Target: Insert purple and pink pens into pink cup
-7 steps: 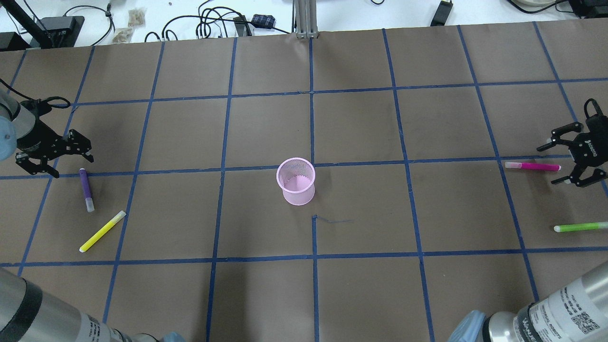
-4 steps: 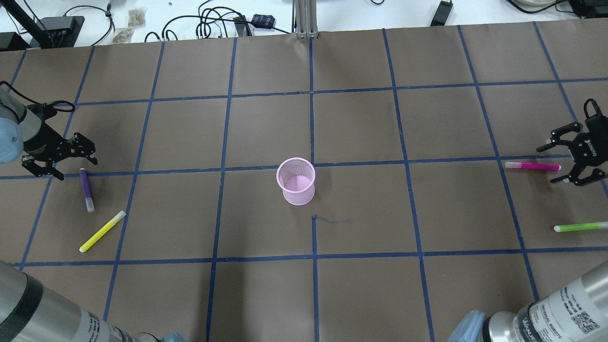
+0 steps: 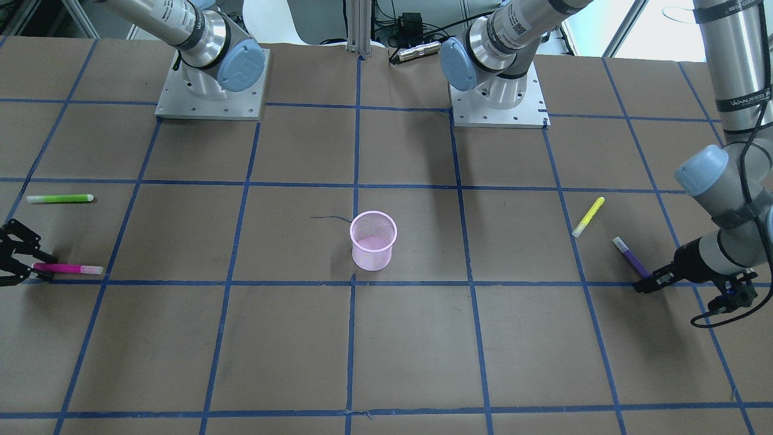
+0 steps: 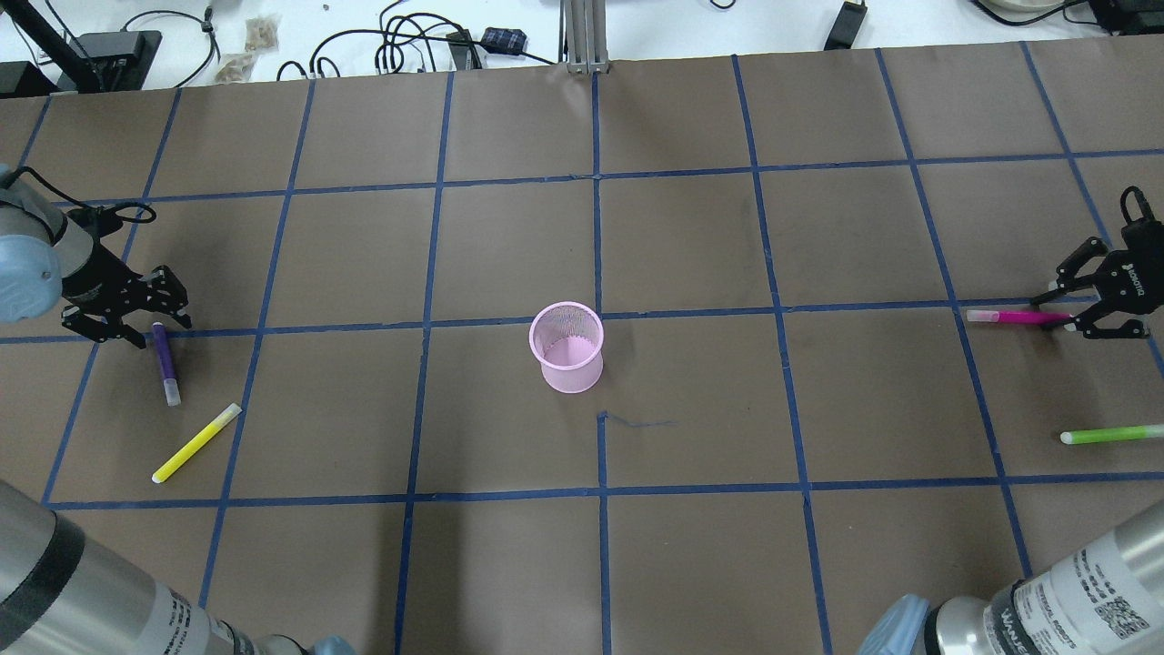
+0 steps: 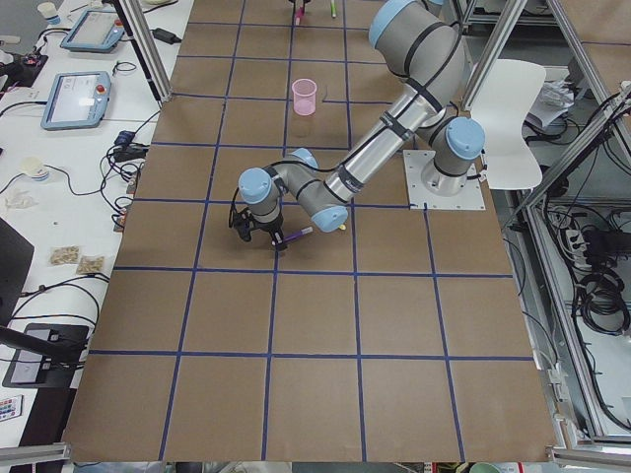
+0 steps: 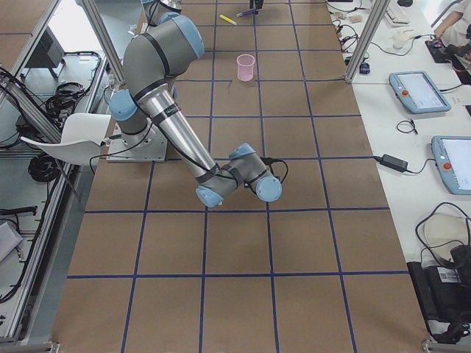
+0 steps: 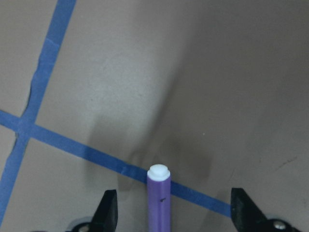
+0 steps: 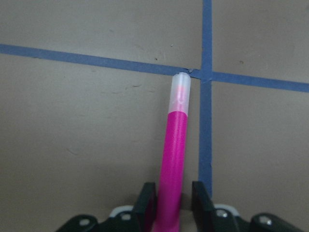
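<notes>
Right gripper (image 8: 169,203) is closing around the pink pen (image 8: 175,154), which points to 12 o'clock on the table (image 4: 691,546). Left gripper (image 7: 171,212) is spread, straddling the purple pen (image 7: 159,200) without contact. Pink cup (image 4: 566,347) stands upright at table centre, well apart from both pens.

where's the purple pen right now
In the overhead view the purple pen lies flat at the table's left side, just beyond the yellow pen, its far end between the open left gripper's fingers.

"WANJEED ROBOT" on left arm (image 3: 746,96)
</notes>
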Controlling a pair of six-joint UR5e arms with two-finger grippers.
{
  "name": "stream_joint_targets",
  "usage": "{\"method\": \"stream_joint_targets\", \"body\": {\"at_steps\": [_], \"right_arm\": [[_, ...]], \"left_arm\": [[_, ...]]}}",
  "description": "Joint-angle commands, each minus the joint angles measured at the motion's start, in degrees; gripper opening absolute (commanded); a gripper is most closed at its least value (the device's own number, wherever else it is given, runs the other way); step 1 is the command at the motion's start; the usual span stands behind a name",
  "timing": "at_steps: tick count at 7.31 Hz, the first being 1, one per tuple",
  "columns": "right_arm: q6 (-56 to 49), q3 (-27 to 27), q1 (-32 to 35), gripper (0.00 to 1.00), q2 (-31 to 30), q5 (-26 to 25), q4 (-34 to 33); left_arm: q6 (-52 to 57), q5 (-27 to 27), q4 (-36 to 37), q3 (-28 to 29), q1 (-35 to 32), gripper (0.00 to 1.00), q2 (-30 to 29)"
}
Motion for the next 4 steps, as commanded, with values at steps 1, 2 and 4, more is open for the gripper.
{"method": "stream_joint_targets", "body": {"at_steps": [1, 2, 4], "right_arm": [[-1.0, -0.1, 0.0, 0.10, -0.1, -0.1, -0.4], [-1.0, -0.1, 0.4, 0.04, -0.9, -0.7, -0.4], [-0.2, -0.7, 2.3, 0.00, -4.3, -1.0, -0.3]], "left_arm": [[0.0, 0.0, -0.1, 0.0, 0.0, 0.33, -0.1], [0.0, 0.0, -0.1, 0.0, 0.0, 0.01, -0.1], [-0.1, 0.4, -1.3, -0.1, 1.1, 0.00, 0.0]]}}
